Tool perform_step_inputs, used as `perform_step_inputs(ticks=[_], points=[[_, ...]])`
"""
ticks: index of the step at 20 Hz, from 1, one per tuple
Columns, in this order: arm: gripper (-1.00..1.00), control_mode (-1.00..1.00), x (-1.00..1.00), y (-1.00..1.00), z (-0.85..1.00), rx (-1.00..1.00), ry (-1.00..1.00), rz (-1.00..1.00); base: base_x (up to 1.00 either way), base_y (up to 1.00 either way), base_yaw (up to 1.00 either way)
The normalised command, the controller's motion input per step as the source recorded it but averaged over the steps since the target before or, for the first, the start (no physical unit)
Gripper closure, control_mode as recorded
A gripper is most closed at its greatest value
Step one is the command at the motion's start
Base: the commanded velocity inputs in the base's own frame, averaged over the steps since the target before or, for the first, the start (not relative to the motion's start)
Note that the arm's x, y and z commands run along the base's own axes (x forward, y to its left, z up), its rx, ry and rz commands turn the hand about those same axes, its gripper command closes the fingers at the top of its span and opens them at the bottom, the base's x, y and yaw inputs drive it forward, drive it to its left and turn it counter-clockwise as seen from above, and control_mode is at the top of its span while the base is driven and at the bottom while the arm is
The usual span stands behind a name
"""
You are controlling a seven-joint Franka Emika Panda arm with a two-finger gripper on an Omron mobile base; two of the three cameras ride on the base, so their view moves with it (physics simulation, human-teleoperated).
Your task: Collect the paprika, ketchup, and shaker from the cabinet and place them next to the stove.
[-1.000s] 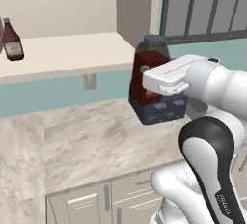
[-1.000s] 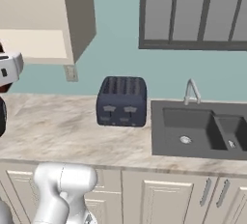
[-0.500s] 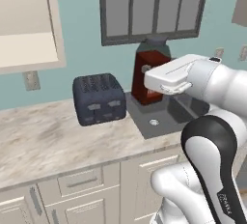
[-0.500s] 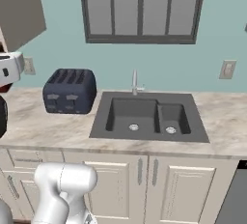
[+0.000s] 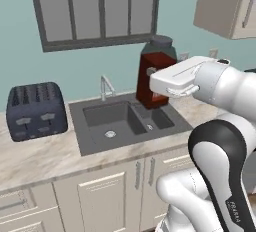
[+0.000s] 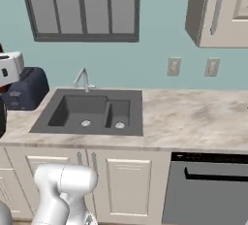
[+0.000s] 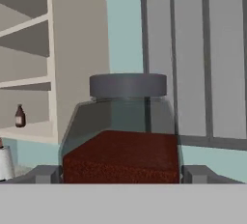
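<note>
Left base view: marbled counter (image 5: 35, 158) runs across, with a dark two-bowl sink (image 5: 125, 122) set into it, both bowls bare apart from their drains, and a faucet (image 5: 104, 87) at its far edge. On the left of the sink stands a dark ribbed toaster (image 5: 35, 110). Above the right bowl the white hand (image 5: 161, 87) carries the paprika (image 5: 156, 73) upright and clear of the counter, fingers closed on the jar's sides. In the hand view the paprika (image 7: 121, 130) sits between the two finger tips, red-brown powder filling its lower half under a grey cap, and far left the ketchup (image 7: 20, 117) stands on the shelf of the open cabinet (image 7: 58, 63). Half a second ago the toaster was mid-frame; both base views have since swung right, bringing in a closed wall cupboard (image 6: 220, 10) and a dishwasher front (image 6: 208, 190).
</note>
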Motion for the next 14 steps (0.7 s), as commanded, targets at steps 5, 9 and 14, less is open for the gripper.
perform_step_inputs(ticks=[5,9,14], points=[[1.0,1.0,0.0,0.0,0.0,0.0,0.0,0.0,0.0,-1.0,-0.05],[1.0,1.0,0.0,0.0,0.0,0.0,0.0,0.0,0.0,-1.0,-0.04],[1.0,1.0,0.0,0.0,0.0,0.0,0.0,0.0,0.0,-1.0,-0.03]])
